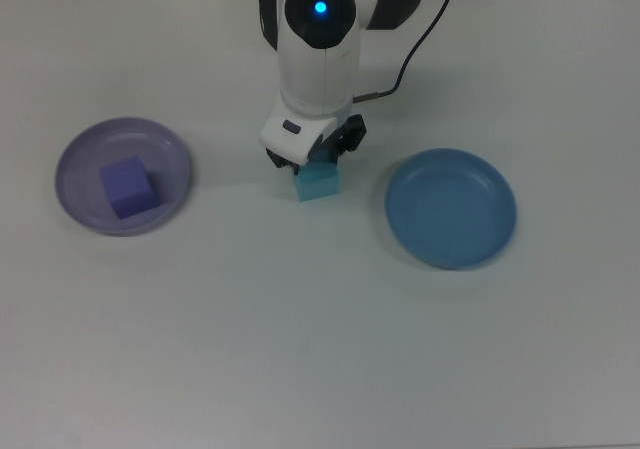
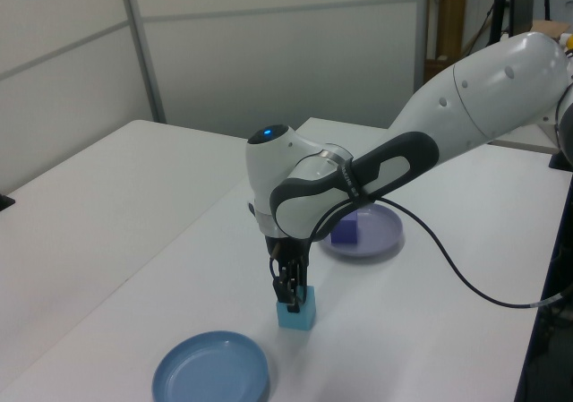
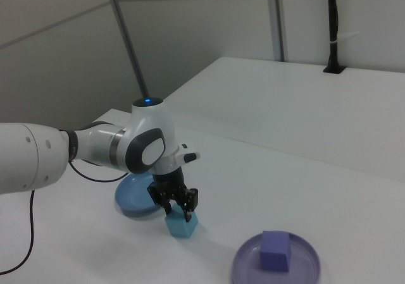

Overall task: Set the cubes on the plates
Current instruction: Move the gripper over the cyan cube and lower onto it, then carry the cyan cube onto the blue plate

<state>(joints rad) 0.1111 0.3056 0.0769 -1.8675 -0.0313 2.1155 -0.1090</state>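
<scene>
Teal cube (image 1: 317, 182) sits between your open pincer (image 1: 313, 161) fingers; close squarely on it, then lift toward the blue plate (image 1: 451, 208).

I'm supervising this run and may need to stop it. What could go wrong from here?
1. The gripper straddles the teal cube on the table, apparently not yet closed; an off-centre squeeze could twist or drop the cube.
2. The blue plate has a raised rim; carried too low, the cube might clip it.
3. The purple cube already sits in the lavender plate, so heading there would leave the blue plate empty.
</scene>
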